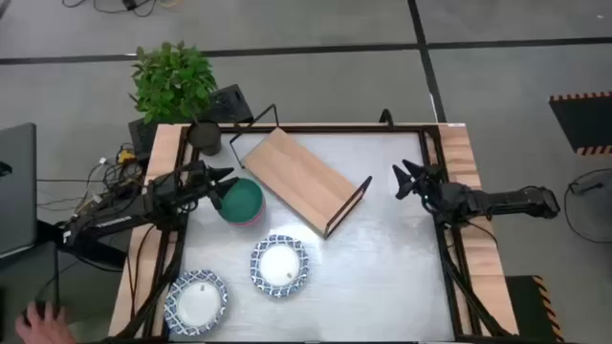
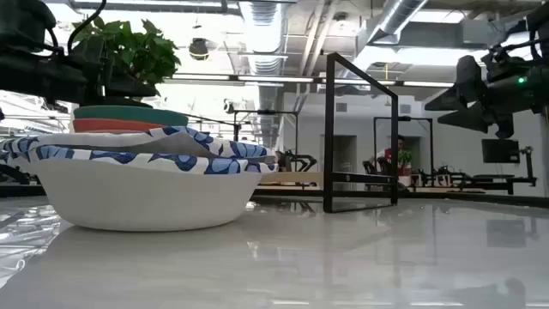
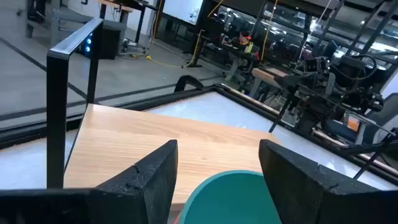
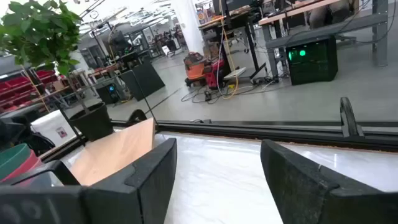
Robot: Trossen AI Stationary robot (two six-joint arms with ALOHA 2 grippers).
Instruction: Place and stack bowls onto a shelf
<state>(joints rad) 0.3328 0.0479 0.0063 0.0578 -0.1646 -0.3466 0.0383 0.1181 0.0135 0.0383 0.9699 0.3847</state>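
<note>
So the left gripper [image 1: 228,182] hangs just over the teal bowl [image 1: 241,197], fingers about half open above its left edge and not gripping anything. That bowl sits on top of a red one [image 2: 120,125] (there's a hint of pink under it in the overhead shot). The stack is on the table [image 1: 382,268], right next to the shelf [image 1: 301,179], which lies at an angle across the middle. Two blue-patterned bowls sit nearer the front: one [image 1: 280,265] by the middle, one [image 1: 196,301] at the left corner. The right gripper [image 1: 405,179] waits at the right edge, open and empty.
</note>
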